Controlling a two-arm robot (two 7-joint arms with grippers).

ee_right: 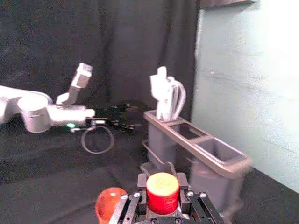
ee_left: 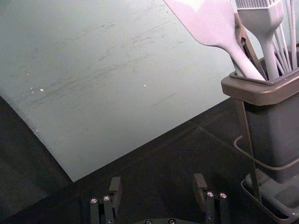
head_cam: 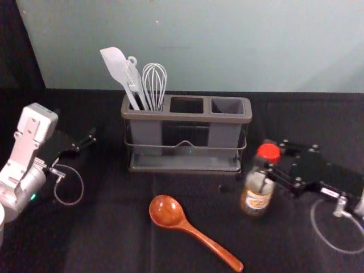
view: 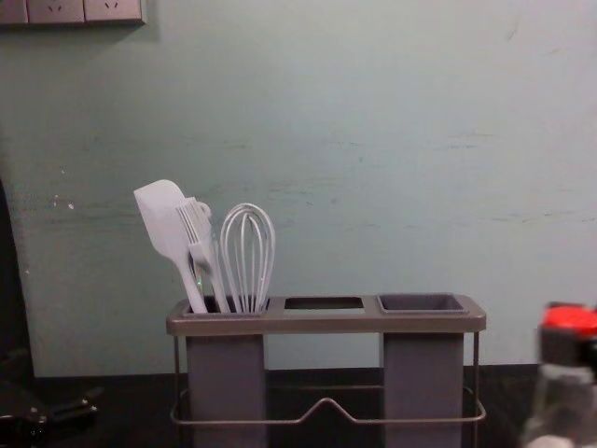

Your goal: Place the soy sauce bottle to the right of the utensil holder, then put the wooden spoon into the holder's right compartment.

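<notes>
My right gripper (head_cam: 273, 166) is shut on the soy sauce bottle (head_cam: 257, 193), near its neck, in front and to the right of the utensil holder (head_cam: 186, 161). In the right wrist view the red cap (ee_right: 162, 192) sits between the fingers of my right gripper (ee_right: 162, 196). The chest view has the bottle (view: 560, 401) at the right edge. The wooden spoon (head_cam: 168, 212) lies on the table before the holder, bowl toward the back left. My left gripper (head_cam: 90, 139) is left of the holder; in its wrist view the left gripper (ee_left: 156, 189) is open and holds nothing.
White utensils, a spatula (head_cam: 116, 66) and a whisk (head_cam: 154, 85) among them, stand in the holder's left compartment. The middle and right compartments (head_cam: 227, 105) hold nothing visible. A pale wall (head_cam: 227, 45) rises behind the dark table.
</notes>
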